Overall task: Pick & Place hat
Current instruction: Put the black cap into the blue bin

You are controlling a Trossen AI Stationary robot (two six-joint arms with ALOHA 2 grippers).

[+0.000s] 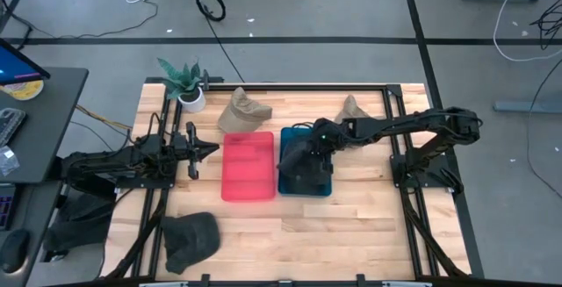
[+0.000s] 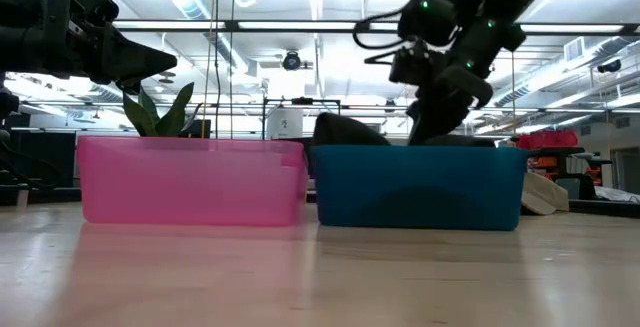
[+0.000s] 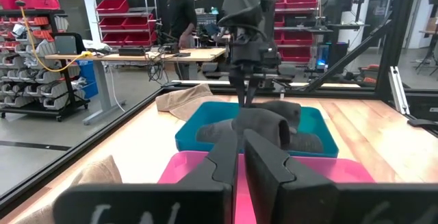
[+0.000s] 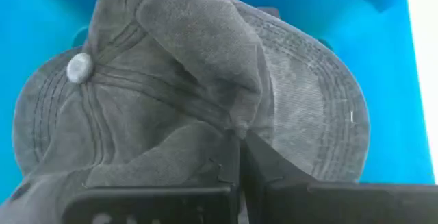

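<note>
High view: dark hat in blue bin, mid-bench; long axis unclear.
Low view: right gripper above it.
Right wrist view: fingers pinch its crown; brim faces right.
Left gripper pressed together beside pink bin.

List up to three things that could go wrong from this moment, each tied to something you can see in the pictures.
1. The right gripper pinches only a fold of the dark grey fabric cap; it may slip free.
2. The cap lies in the blue plastic bin; if lifted, cloth might snag the rim.
3. The pink plastic bin sits close alongside and could be nudged.
</note>
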